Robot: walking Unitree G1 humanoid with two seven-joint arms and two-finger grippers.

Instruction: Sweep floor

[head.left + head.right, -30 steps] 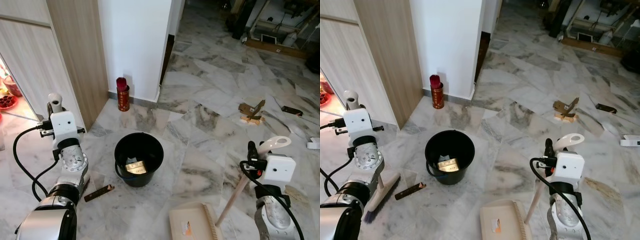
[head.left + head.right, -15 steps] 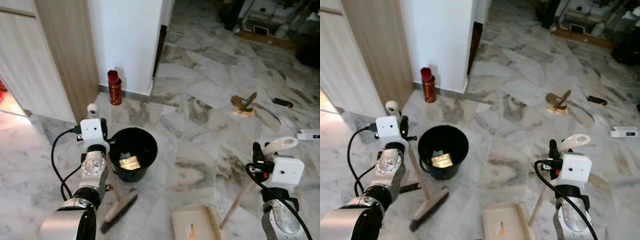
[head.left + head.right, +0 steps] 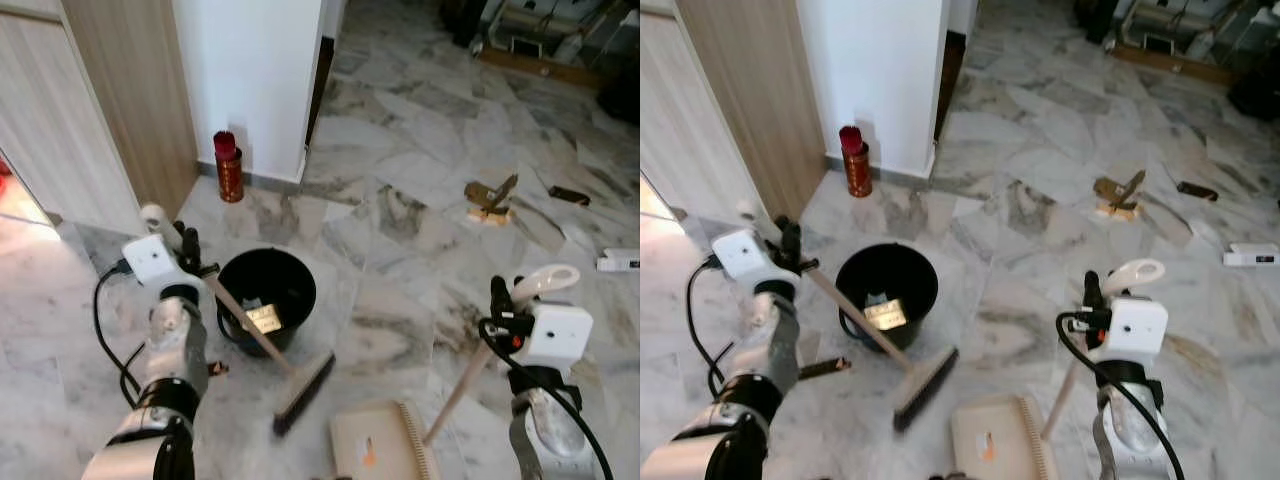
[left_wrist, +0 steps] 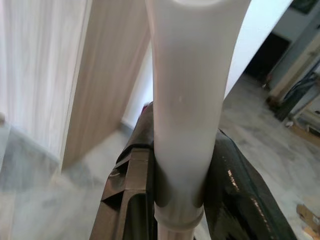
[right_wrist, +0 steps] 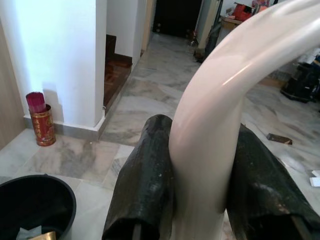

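My left gripper (image 3: 187, 246) is shut on the white top of a broom handle (image 4: 181, 100), low at my left side. The handle slants down across the front of a black bucket (image 3: 300, 322) to the dark brush head (image 3: 305, 391), which rests on the marble floor. My right gripper (image 3: 505, 302) is shut on the curved white grip of a dustpan handle (image 5: 215, 115). That stick runs down to the beige dustpan (image 3: 385, 440), flat on the floor just right of the brush head. A thin brown stick (image 3: 825, 368) lies left of the bucket.
Paper scraps lie inside the bucket. A red tin (image 3: 228, 166) stands by the white wall corner, with wooden panels (image 3: 120, 90) to its left. Cardboard pieces (image 3: 492, 199), a dark strip (image 3: 570, 195) and a white object (image 3: 618, 263) lie on the floor at the far right.
The broom head has swung from my left side, past the front of the bucket, to beside the dustpan. The brown stick stays where it was. The camera view has shifted slightly.
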